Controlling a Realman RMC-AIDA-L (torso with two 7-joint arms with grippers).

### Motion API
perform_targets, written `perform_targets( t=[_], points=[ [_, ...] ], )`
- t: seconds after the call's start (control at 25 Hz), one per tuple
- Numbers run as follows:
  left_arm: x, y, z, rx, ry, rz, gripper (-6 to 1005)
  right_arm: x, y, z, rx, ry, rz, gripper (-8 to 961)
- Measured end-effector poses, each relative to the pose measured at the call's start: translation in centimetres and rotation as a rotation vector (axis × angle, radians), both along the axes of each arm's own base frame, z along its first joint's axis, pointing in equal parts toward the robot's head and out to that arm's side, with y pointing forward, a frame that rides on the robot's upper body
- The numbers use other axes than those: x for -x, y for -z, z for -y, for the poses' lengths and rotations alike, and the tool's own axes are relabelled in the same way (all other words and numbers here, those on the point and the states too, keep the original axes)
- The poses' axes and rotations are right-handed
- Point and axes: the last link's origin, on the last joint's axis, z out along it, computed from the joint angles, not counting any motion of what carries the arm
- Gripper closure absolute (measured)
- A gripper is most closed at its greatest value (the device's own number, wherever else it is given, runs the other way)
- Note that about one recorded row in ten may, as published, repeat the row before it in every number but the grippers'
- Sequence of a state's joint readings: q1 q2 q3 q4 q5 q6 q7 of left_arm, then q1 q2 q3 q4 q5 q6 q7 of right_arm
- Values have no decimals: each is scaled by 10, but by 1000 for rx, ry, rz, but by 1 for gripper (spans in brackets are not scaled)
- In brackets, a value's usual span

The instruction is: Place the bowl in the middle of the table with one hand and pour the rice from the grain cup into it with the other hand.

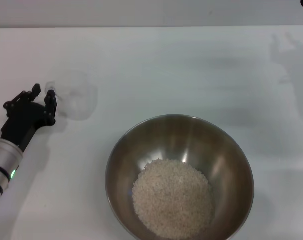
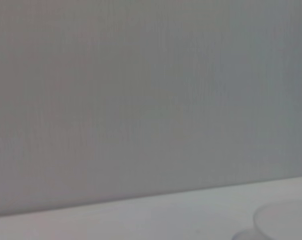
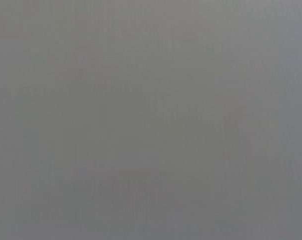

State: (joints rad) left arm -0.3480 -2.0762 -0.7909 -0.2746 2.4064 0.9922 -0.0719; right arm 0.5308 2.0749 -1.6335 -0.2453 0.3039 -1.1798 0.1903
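Black left gripper, jaws slightly parted about the grain cup's handle.

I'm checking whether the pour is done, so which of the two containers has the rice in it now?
The bowl, the wide steel one, holds the rice. The small clear cup by the left gripper looks empty.

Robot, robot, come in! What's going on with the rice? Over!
Left gripper closed on the grain cup, cup upright on the table. Rice heaped in the bowl. Right gripper out of view. Nothing in the way.
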Motion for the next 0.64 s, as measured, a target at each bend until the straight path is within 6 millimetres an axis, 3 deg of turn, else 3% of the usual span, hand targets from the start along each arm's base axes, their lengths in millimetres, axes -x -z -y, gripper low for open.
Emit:
perform_targets(
  t=[0.2, 0.36, 0.64],
  points=[
    [6, 1, 12, 0, -18, 12, 783, 0, 0, 0, 2, -2, 3, 595],
    [9, 0, 22, -19, -19, 30, 610, -1, 1, 1, 5, 1, 5, 595],
    [12, -2, 37, -32, 0, 39, 610, -2, 1, 1, 8, 5, 7, 595]
  ],
)
